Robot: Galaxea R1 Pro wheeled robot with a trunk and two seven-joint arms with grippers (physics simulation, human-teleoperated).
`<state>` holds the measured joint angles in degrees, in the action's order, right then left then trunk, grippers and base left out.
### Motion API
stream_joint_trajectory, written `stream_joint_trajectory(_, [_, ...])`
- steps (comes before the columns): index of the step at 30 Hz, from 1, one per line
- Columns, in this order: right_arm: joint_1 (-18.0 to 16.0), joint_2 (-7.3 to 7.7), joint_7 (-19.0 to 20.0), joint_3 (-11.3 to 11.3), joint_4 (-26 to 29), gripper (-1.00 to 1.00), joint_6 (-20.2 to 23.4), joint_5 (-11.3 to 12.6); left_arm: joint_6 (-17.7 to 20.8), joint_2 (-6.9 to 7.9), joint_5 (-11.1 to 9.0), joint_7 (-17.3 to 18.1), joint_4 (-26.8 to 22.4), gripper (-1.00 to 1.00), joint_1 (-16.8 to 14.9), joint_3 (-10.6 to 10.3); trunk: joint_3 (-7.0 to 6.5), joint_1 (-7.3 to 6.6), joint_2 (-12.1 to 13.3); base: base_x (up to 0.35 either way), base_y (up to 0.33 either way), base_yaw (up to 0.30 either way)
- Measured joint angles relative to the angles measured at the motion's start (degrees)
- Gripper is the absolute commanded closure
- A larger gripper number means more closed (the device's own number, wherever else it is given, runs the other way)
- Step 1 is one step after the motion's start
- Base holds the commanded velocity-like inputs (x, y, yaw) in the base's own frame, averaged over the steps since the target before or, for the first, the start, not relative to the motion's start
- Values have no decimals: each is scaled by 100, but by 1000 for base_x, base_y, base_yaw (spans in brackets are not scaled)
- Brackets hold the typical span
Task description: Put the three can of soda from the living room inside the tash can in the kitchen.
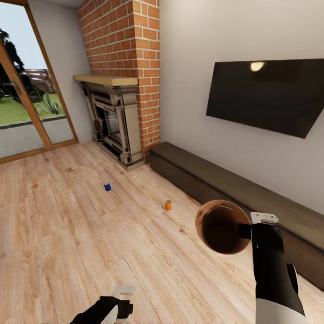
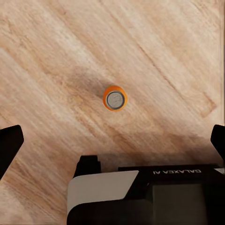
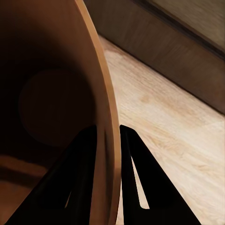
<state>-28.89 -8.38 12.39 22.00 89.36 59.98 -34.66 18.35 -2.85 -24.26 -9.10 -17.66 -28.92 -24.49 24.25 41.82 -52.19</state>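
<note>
- Head view: your right gripper (image 1: 245,230) is holding the trash can (image 1: 222,227) by its rim, above the wooden floor (image 1: 67,234). A blue can (image 1: 107,186) and an orange can (image 1: 168,205) are standing well apart, near the fireplace (image 1: 114,123) and bench (image 1: 234,189).
- Left wrist view: your left gripper (image 2: 112,140) is spreading wide, holding nothing, over another orange can (image 2: 115,98) standing upright.
- Right wrist view: both fingers (image 3: 82,173) are pinching the bin's wall (image 3: 105,140).

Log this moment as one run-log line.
room: living room | right claw: shut on bin rim | left claw: open above orange can | floor: blue can, orange can
</note>
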Motion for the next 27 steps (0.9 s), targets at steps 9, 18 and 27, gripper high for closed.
stream_joint_trajectory(9, [0,-7,0,-15,-3,100,0,-2,104,19,2,7,-335,-100,-211,6,81,0,0,0,0,0])
stream_joint_trajectory(18, [0,-10,-1,-57,-8,100,0,-6,160,28,-41,45,-332,-100,-518,36,162,0,0,0,0,0])
stream_joint_trajectory(27, [0,-14,1,-141,-9,100,1,9,138,37,-51,166,-293,-100,-568,73,243,0,0,0,0,0])
